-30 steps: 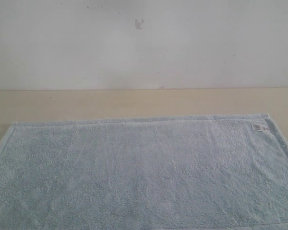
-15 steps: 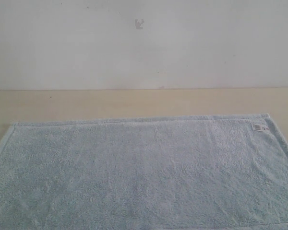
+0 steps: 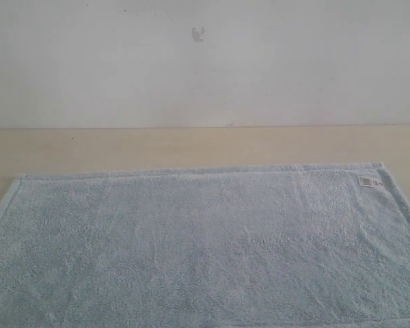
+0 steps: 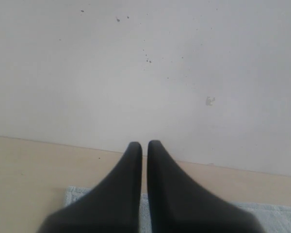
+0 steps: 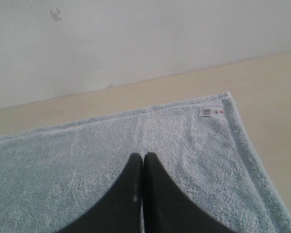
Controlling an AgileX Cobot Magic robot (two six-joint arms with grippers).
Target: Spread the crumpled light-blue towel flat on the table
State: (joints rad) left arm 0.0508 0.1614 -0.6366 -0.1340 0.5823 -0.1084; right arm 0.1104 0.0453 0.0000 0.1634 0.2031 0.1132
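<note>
The light-blue towel [image 3: 205, 246] lies spread flat on the beige table [image 3: 191, 145], filling the lower part of the exterior view, its white tag [image 3: 369, 181] near the far right corner. No gripper shows in that view. In the left wrist view my left gripper [image 4: 144, 144] is shut and empty, raised over the towel's corner [image 4: 75, 194]. My right gripper [image 5: 143, 156] is shut on nothing, held above the towel [image 5: 87, 160], with the tag [image 5: 211, 111] beyond it.
A plain white wall [image 3: 205, 61] with a small dark mark [image 3: 198, 33] rises behind the table's far edge. Bare tabletop [image 5: 276, 107] runs along the towel's far and right sides.
</note>
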